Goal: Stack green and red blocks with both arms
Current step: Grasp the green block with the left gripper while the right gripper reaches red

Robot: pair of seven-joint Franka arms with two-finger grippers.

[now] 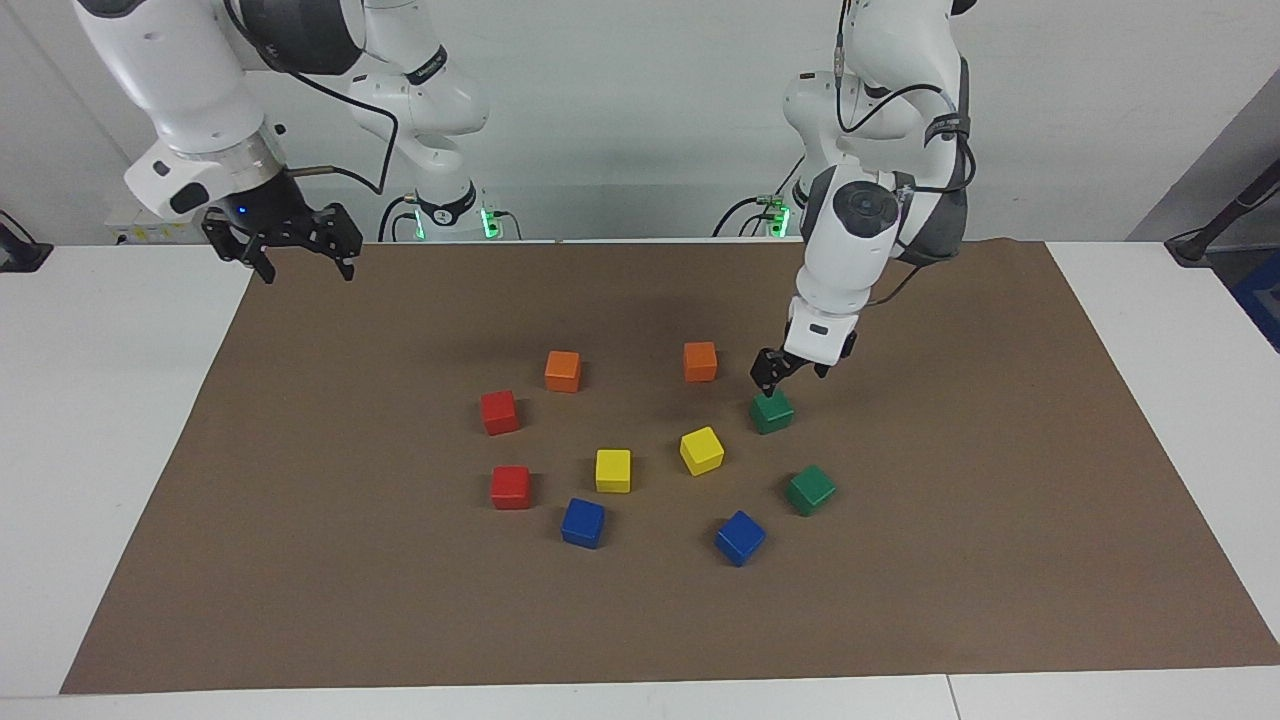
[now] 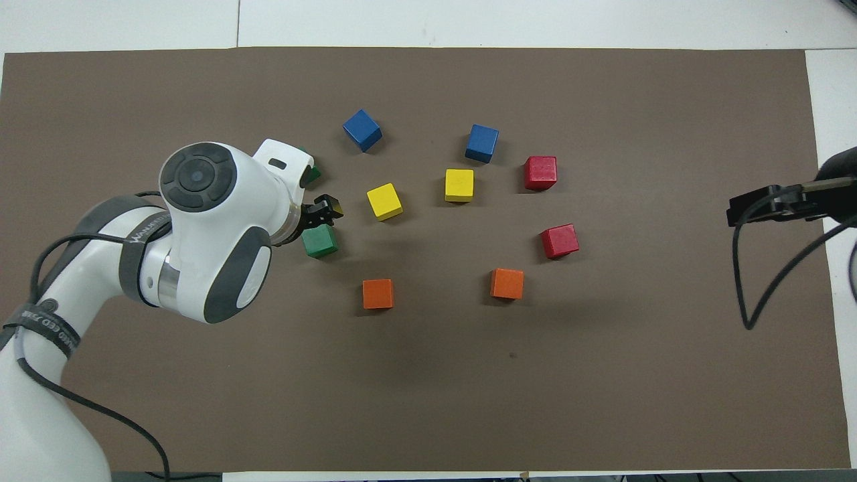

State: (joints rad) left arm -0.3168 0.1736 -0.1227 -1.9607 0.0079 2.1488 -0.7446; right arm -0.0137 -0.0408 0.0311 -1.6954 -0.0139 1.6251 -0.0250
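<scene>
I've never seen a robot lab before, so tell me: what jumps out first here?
A ring of ten bright cubes sits mid-table on the brown mat. The left gripper hangs just above the green block nearer the robots, jaws open. The right gripper hangs open over the middle of the mat's edge at its own end, away from the red blocks.
</scene>
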